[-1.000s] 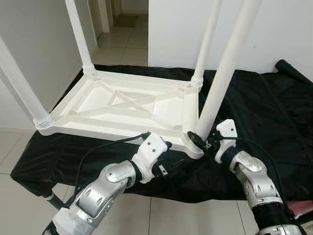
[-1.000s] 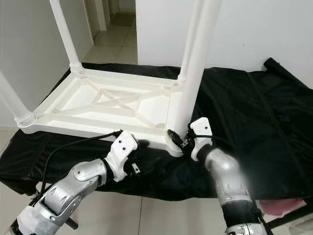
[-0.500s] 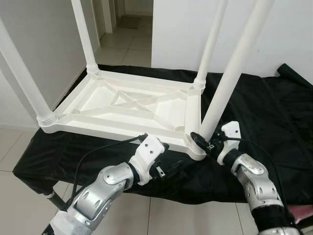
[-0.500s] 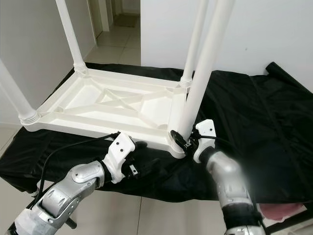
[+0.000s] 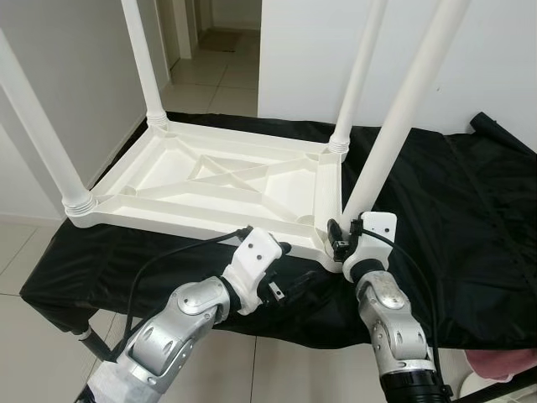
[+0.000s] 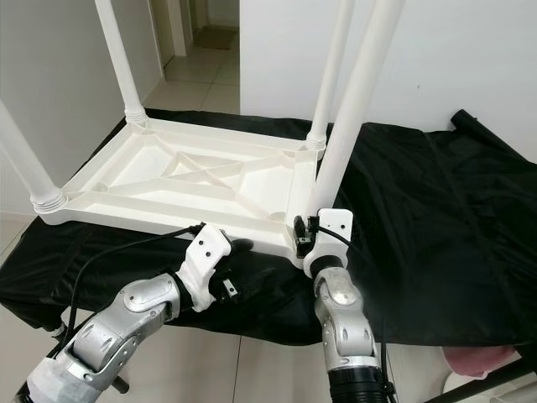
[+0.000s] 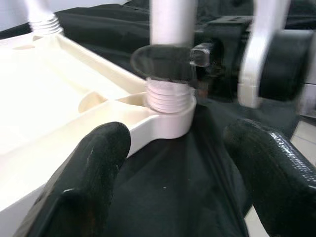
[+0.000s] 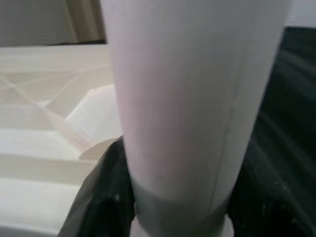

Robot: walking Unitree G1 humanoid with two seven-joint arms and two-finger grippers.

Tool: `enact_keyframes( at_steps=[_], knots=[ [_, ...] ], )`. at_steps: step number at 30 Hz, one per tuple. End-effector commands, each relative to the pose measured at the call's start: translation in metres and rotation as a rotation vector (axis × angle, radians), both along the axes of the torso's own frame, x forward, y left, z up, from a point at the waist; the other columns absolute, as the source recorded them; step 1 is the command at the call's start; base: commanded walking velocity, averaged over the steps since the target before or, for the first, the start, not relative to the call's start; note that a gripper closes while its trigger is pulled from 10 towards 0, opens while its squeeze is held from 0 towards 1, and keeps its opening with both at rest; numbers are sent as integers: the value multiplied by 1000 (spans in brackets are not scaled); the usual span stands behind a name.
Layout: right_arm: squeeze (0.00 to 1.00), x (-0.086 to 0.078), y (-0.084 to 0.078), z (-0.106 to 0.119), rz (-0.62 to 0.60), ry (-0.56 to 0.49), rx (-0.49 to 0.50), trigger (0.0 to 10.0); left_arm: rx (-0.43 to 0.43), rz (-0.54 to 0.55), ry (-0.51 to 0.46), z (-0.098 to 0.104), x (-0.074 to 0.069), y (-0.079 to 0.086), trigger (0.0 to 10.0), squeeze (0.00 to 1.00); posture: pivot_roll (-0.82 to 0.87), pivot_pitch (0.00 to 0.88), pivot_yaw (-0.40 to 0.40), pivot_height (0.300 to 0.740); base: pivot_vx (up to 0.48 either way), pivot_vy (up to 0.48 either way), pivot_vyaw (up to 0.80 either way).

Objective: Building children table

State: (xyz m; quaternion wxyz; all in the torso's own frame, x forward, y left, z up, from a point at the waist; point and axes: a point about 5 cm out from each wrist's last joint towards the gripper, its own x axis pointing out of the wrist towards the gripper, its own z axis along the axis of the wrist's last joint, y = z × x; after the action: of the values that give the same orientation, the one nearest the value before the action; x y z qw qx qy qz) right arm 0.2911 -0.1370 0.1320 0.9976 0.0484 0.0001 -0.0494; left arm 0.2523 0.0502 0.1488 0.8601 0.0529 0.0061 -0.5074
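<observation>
A smooth white plastic tabletop [image 5: 210, 189], ribbed with a moulded X underneath, lies upside down on a creased black cloth [image 5: 470, 210], round tapered legs rising from its corners. The right gripper [image 5: 337, 238] is clamped around the near leg [image 5: 394, 138] just above its threaded base. The left gripper [image 7: 173, 163] hovers beside that corner, fingers [image 7: 94, 163] spread apart; no writing is legible.
</observation>
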Motion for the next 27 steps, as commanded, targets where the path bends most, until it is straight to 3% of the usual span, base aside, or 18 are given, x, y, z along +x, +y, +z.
enact_keyframes(
  at_steps=[1, 4, 11, 12, 20, 25, 26, 27],
  knots=[
    [0, -9, 11, -17, -22, 83, 85, 10000, 10, -15, 23, -4, 0, 3, 10000, 0, -19, 31, 7, 740, 0, 0, 0],
    [0, -9, 15, -11, 36, 46, 75, 10000, 12, -14, 24, -4, 0, 4, 10000, 0, -21, 29, 10, 740, 0, 0, 0],
    [8, -8, 3, -13, -32, 75, 55, 10000, 22, -16, 15, -3, 4, 6, 10000, 0, -25, 4, 16, 740, 0, 0, 0],
    [1000, -8, 0, -13, -34, 69, 51, 10000, 23, -11, 7, -2, 7, 7, 10000, 0, -23, 0, 20, 740, 0, 0, 0],
    [1000, -7, -7, -9, 62, 27, 8, 10000, 27, -2, -10, 3, 14, 10, 10000, 0, -22, 0, 34, 740, 0, 0, 0],
    [1000, -3, -23, -7, 135, 37, -19, 10000, 39, -10, 1, -1, 10, 12, 10000, 0, -23, 0, 40, 740, 0, 0, 0],
    [0, -1, -27, -4, 198, 20, -67, 10000, 45, -13, 4, -3, 10, 13, 10000, 0, -26, 0, 43, 740, 0, 0, 0],
    [0, -1, -27, -4, 198, 20, -67, 10000, 45, -13, 4, -3, 10, 13, 10000, 0, -26, 0, 43, 740, 0, 0, 0]
  ],
)
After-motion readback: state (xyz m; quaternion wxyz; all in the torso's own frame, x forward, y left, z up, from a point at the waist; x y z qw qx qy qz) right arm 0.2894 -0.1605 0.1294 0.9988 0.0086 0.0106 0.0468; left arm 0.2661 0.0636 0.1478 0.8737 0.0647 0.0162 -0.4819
